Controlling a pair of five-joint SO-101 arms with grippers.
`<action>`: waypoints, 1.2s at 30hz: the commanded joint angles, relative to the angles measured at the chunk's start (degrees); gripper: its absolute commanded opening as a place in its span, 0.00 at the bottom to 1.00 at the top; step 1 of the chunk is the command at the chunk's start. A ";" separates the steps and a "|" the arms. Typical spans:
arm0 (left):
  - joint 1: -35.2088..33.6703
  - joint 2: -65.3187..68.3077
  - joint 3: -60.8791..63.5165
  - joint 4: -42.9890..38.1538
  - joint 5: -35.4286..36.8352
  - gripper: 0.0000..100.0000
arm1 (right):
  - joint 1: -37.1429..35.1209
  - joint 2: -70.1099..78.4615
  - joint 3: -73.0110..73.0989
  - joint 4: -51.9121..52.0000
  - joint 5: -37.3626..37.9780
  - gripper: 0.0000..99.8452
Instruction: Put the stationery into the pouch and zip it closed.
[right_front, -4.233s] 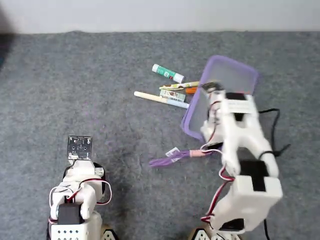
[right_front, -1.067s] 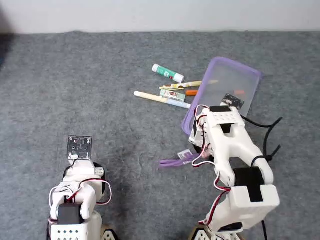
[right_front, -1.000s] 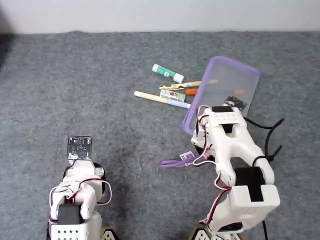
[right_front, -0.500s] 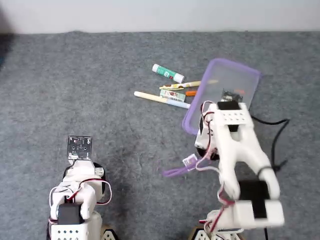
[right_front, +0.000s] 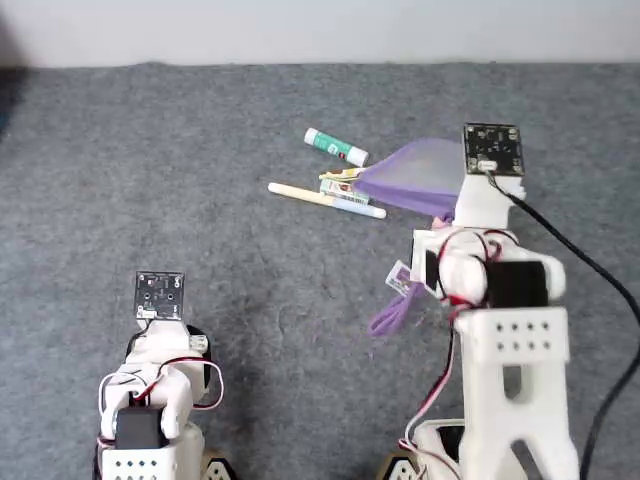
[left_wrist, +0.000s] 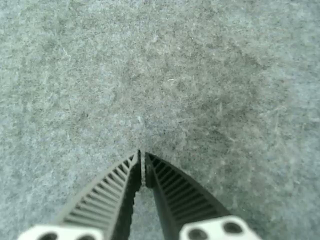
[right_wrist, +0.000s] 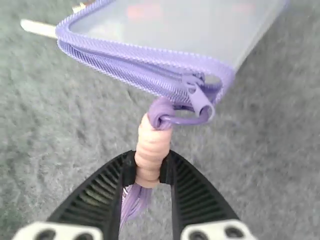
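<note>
Mid-lift, the right gripper (right_wrist: 148, 175) pinched the pink bead (right_wrist: 150, 150) of the pull cord, with the purple pouch (right_wrist: 200, 30) tilted up just ahead of it. Pens (right_front: 310, 194) and a glue stick (right_front: 336, 146) lay beyond, unpacked; the next pull likely needed the pouch anchored. The left gripper (left_wrist: 142, 165) sat closed, empty.

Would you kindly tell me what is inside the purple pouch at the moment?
Through the translucent wall of the pouch, reddish blurs show; whether they lie inside or behind it is unclear. The glue stick and pens lie outside on the carpet.
</note>
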 joint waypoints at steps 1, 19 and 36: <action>-0.26 -0.70 -0.48 0.26 0.26 0.02 | 0.48 -6.02 -2.55 -2.15 0.79 0.01; -0.26 -0.70 -0.48 0.26 0.26 0.02 | 0.22 -18.77 -2.73 -37.58 9.58 0.01; -0.26 -0.70 -0.48 0.26 0.26 0.02 | -8.40 -21.85 -8.97 -23.43 13.27 0.01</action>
